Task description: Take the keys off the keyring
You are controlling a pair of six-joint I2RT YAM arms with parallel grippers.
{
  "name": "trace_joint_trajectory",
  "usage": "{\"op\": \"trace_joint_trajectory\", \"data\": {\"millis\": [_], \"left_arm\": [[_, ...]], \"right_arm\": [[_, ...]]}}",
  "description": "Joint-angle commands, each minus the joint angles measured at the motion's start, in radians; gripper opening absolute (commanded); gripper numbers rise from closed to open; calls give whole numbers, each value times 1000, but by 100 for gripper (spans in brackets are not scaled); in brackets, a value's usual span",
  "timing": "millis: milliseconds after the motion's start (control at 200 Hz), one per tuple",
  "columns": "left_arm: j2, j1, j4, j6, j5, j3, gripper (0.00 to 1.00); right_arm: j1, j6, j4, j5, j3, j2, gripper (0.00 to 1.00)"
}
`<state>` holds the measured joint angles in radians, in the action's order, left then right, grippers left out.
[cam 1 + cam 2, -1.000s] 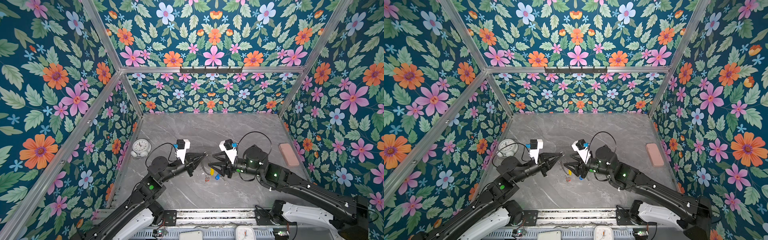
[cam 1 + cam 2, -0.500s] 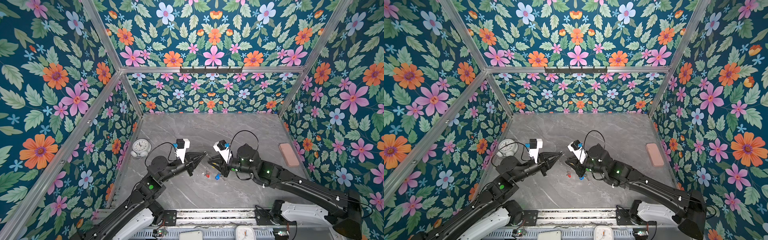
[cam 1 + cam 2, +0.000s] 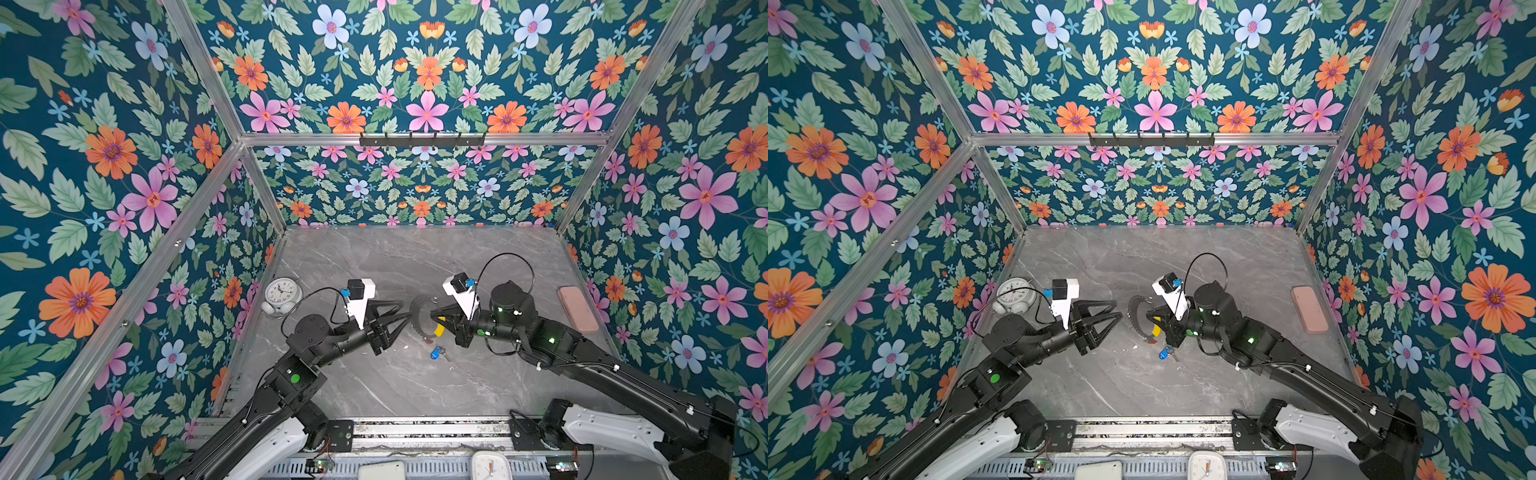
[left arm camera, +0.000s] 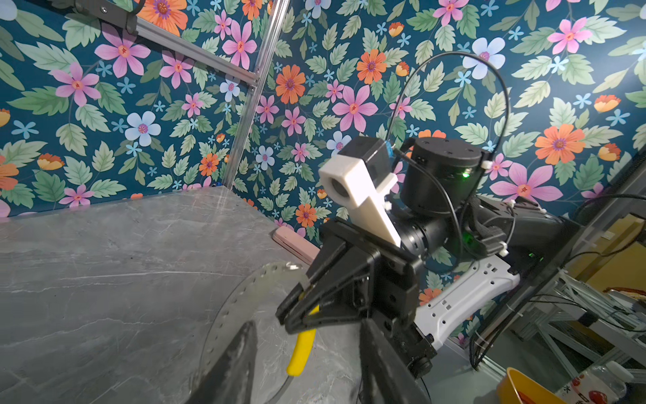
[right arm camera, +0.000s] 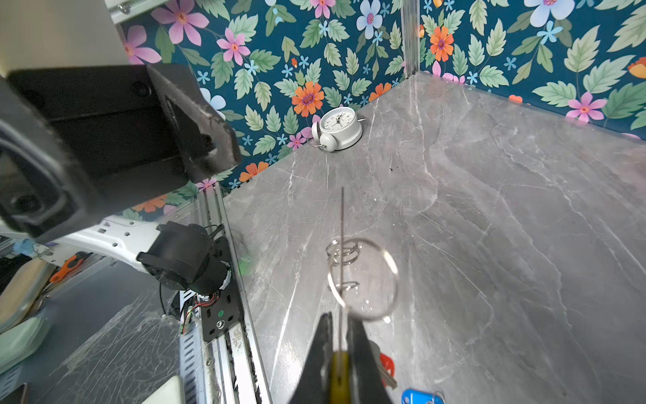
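The large thin grey metal hoop of the keyring (image 3: 1130, 320) was held on edge above the grey marble-patterned desk (image 3: 415, 266), over its front half and roughly midway between the left and right edges. The right end effector (image 5: 339, 318) was clenched on it at the yellow sleeve (image 3: 438, 328). The left end effector (image 3: 1118, 311) was released, its fingers spread and empty, pointing at the hoop's far side from just beside it; contact could not be made out. Small silver split rings (image 5: 344, 252) were threaded on the hoop above the right fingers. The small silver key with the red plastic tag (image 5: 386, 365) hung close under the grasp, apparently on the hoop. The small silver key with the blue plastic tag (image 3: 435, 354) sat lower, at or near the desk surface, and whether it was free or dangling could not be told. By this showing the task looked early to midway: at most one key was off, the red one remained to be worked free, and the left end effector would have to take hold before any pulling. A round white alarm clock (image 3: 282, 293) stood near the left edge, well apart.
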<state>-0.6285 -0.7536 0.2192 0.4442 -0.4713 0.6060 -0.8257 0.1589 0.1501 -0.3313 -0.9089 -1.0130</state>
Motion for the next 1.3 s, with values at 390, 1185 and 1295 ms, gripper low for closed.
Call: {"op": "trace_joint_trajectory", "data": {"millis": [390,1185,1295], "left_arm": [[-36,4,98,36,-214,-26,56],[-95,5,241,130,-317,-35,0],[-83,5,247,140,-271,-38,0]], "right_arm": [[144,36,-75,-596,23,76,0],[144,70,-111,-512,-29,18,10],[143,91,-128,-434,-8,50,28]]}}
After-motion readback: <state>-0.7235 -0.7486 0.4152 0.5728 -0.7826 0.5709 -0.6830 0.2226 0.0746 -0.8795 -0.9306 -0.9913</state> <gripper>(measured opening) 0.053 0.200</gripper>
